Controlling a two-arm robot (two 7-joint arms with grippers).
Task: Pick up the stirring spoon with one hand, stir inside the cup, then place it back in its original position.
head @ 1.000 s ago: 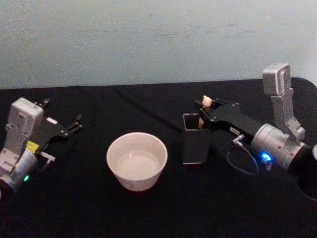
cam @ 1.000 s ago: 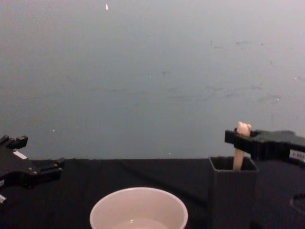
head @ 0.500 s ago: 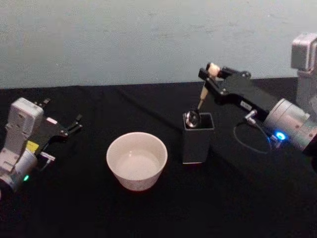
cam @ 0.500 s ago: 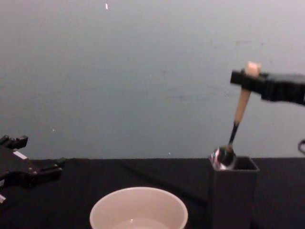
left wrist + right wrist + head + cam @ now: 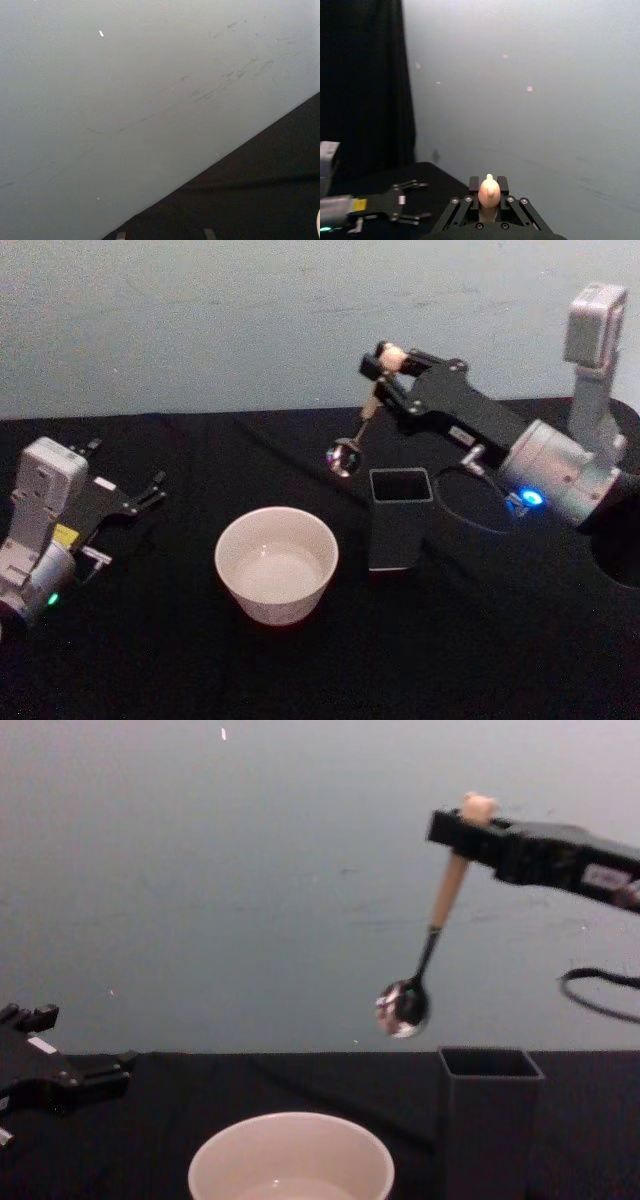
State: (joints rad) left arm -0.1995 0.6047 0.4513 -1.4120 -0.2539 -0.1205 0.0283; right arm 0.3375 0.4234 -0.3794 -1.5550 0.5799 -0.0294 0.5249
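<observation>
Spoon aloft over a black-draped table [image 5: 150,660], pale wall [image 5: 200,320] behind.
The right gripper [image 5: 385,365] pinches the stirring spoon [image 5: 362,425] at its knob, hanging tilted above the gap between the cup [image 5: 276,602] and the dark holder [image 5: 398,535]; the left gripper [image 5: 125,466] sits far left, 2 fingers spread.

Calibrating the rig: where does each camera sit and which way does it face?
Head: high, looking down at cup, holder, left claw, right claw.
Chest: low, looking forward across the table; right claw holds the stirring spoon.
Left wrist: on left arm, facing wall and table.
Right wrist: behind right claw, facing wall.
Shared: head and chest both see the cup.
</observation>
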